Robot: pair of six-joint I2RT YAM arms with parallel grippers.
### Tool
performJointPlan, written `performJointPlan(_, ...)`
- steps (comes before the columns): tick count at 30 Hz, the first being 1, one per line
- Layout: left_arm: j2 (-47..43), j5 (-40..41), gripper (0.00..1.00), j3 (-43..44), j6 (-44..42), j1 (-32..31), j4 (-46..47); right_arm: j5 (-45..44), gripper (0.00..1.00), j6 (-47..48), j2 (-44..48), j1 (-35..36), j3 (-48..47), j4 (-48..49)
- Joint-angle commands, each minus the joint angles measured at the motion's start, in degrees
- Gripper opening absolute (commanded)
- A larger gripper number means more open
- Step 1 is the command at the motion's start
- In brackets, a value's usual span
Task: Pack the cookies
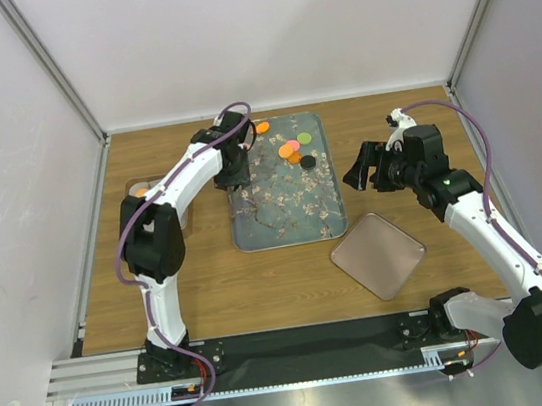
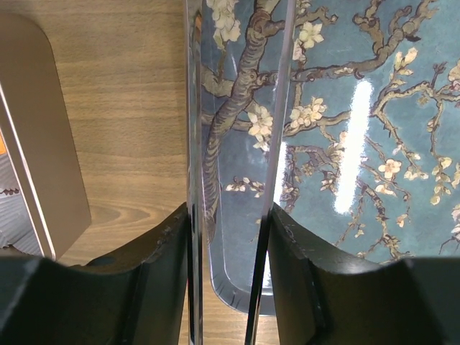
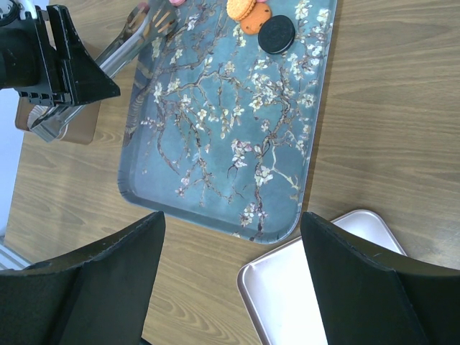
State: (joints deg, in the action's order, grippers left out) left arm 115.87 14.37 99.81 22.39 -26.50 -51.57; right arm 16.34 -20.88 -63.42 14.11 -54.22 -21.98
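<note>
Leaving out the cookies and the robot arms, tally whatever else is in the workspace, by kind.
Floral tray: 1
Plain pink tray: 1
Brown box: 1
Tongs: 1
Total: 4

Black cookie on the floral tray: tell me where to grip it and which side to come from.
Pinch the black cookie across its round edge, coming straight down from above: it lies flat on the floral tray, so only the rim offers a hold. Probably set the pinch clear of the orange cookie beside it; the side toward the tray's rim is free.
</note>
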Motion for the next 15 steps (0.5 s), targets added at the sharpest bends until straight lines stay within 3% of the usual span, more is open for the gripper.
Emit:
performJointPlan(1, -0.56, 0.66, 0.48, 1.26, -1.04, -0.22, 0.42, -0.25, 0.83, 0.41, 1.19, -0.31, -0.10, 1.67)
performJointPlan(9, 0.14, -0.13, 0.36, 2.76, -2.35, -0.22, -0.28, -0.25, 0.83, 0.41, 1.28, -0.22, -0.19, 1.59)
performJointPlan(15, -4.07, -0.13, 0.30, 2.58, -3.23, -0.22, -0.37, -0.08, 0.83, 0.32, 1.10, -0.31, -0.19, 1.59)
